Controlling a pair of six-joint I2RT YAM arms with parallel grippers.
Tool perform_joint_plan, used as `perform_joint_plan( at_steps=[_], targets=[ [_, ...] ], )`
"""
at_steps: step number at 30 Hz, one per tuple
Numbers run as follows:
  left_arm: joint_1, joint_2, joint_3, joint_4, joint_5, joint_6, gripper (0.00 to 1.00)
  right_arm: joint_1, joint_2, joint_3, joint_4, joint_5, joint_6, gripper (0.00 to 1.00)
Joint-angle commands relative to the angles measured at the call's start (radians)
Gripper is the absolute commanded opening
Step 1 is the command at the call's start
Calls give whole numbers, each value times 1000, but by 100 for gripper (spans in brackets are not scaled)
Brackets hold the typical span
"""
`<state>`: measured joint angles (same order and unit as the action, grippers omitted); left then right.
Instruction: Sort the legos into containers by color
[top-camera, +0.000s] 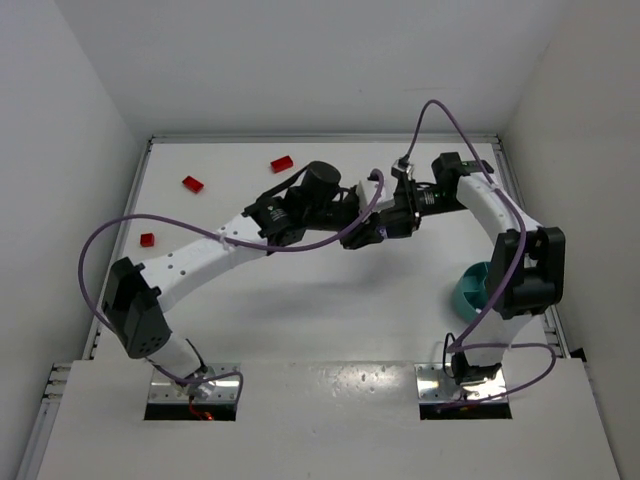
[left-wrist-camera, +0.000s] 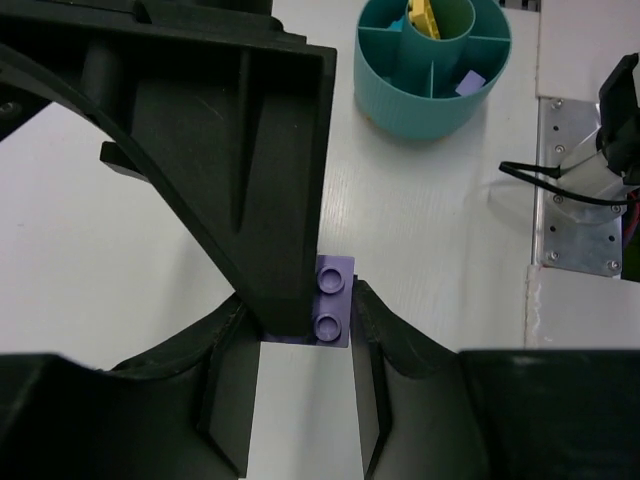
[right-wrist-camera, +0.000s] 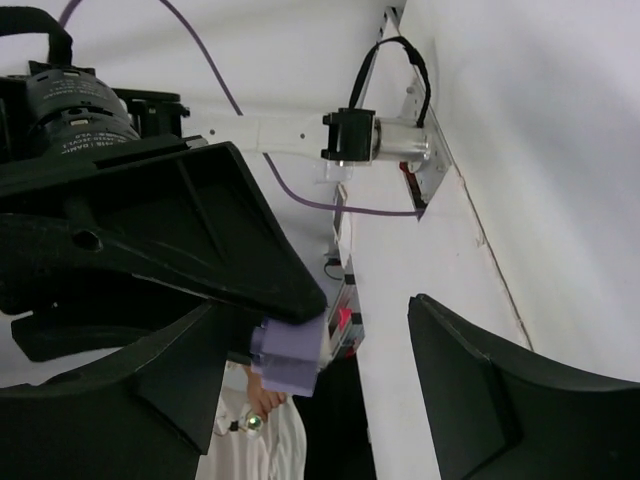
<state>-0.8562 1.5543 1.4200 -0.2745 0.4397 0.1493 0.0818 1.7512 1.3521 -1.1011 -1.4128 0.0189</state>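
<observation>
Overhead, the two claws meet in one dark knot above the middle of the table (top-camera: 300, 300), and only a small purple patch of the brick can be made out between them there. The teal dish (top-camera: 468, 288), near the right arm's base, is half hidden behind that arm's elbow. Three red legos (top-camera: 193, 184) lie at the table's far left, well apart from both claws.

From the left wrist, the dish's far rim is cut off by the picture's edge. The tip of one finger of the left claw (left-wrist-camera: 308, 312) is covered by a broad black finger of the right claw coming in from above. What shows clearly is a purple lego (left-wrist-camera: 333, 300), two studs facing the camera, pinched in the narrow gap at the left claw's tips. The right claw's finger lies against the brick's side (its other finger is out of that view).

From the right wrist, the right claw (right-wrist-camera: 315, 305) stands wide, with the purple lego just beside one finger and well apart from the other.

In the dish, a yellow lego (left-wrist-camera: 424, 18) stands in the central ring and a pale purple lego (left-wrist-camera: 468, 82) lies in a compartment beside it.
</observation>
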Motion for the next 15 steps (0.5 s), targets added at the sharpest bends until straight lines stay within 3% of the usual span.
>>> perform_joint_plan(
  at_steps=[1,5,6,12,13,15],
  targets=[
    [-20,21,60,6,1,7,2,27,-35,28,7,3,-34,71],
    [-29,30,71,6,1,7,2,36,-35,48,-2,14,-34,51],
    [-29,30,71,-3,1,7,2,36,-35,48,-2,24,-34,42],
    [-29,20,62,-3,-70,18,2,36,-70,18,20,69,-34,17],
    [-29,20,62,-3,-79,18,3,36,-84,18,20,78,-34,7],
    [-8,20,53,-3,-90,4,11,27,-99,7,20,112,-34,0]
  ],
)
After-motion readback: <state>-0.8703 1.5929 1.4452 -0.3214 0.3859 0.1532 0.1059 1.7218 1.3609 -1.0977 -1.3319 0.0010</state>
